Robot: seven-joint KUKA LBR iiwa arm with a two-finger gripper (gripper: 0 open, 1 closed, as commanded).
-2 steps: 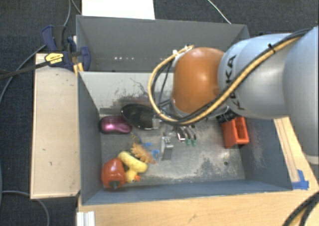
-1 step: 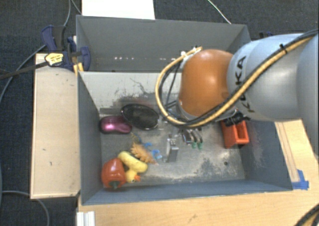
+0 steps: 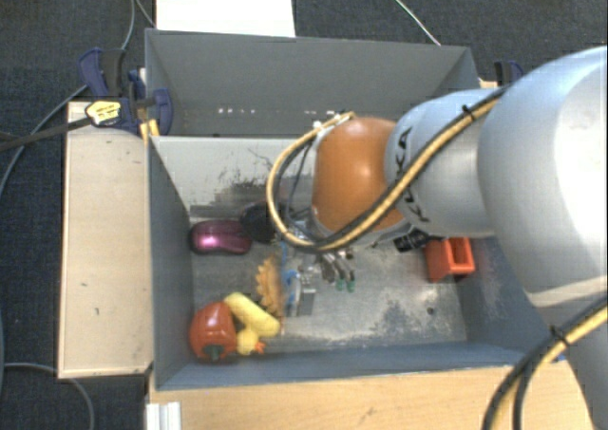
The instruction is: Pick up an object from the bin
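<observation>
Bin layout: the loose things lie on the left half of the bin [image 3: 171, 276] floor, probably where they tumbled. An orange block [image 3: 448, 258] sits apart at the right.
Likely target: a tan ridged piece [image 3: 268, 283], mid-floor and just left of the gripper [image 3: 302, 291].
Neighbours: a yellow toy [image 3: 251, 313] and a red toy [image 3: 211, 331] lie front-left, and a purple oval [image 3: 220, 237] lies behind them.
Arm pose: it reaches in from the right with the wrist turned down and the gripper low over the floor.
Claw state: cannot tell whether wide or narrow, and no hold is visible.
</observation>
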